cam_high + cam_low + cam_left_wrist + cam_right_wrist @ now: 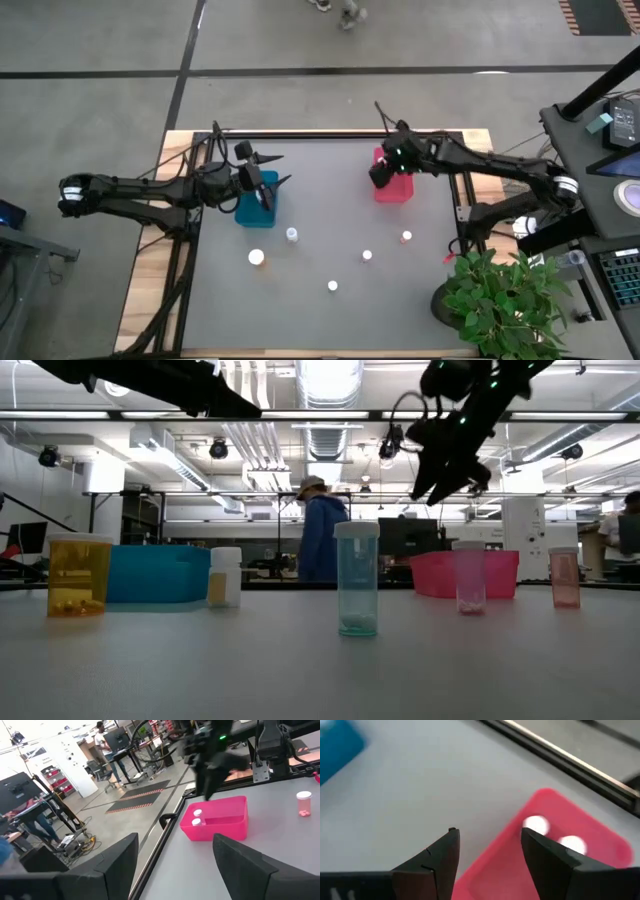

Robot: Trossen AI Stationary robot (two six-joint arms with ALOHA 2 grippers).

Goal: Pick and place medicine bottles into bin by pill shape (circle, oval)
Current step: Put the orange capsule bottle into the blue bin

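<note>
Five small white-capped bottles stand upright on the grey mat: point(291, 235), point(257, 257), point(333, 286), point(367, 256), point(406, 237). In the low view they show as an orange one point(79, 575), a white one point(225, 577), a bluish one point(357, 578) and two pinkish ones point(469, 576), point(564, 577). Two more bottles lie in the pink bin point(395, 187), caps showing point(536, 824), point(571, 842). My right gripper point(490, 837) hovers open and empty above that bin's left edge point(378, 172). My left gripper point(175, 839) is open and empty above the blue bin point(256, 205).
A potted plant point(500, 300) stands at the table's near right corner. The pink bin also shows in the left wrist view point(220, 822), with my right arm point(210, 760) above it. A person point(318, 535) stands in the room behind the table.
</note>
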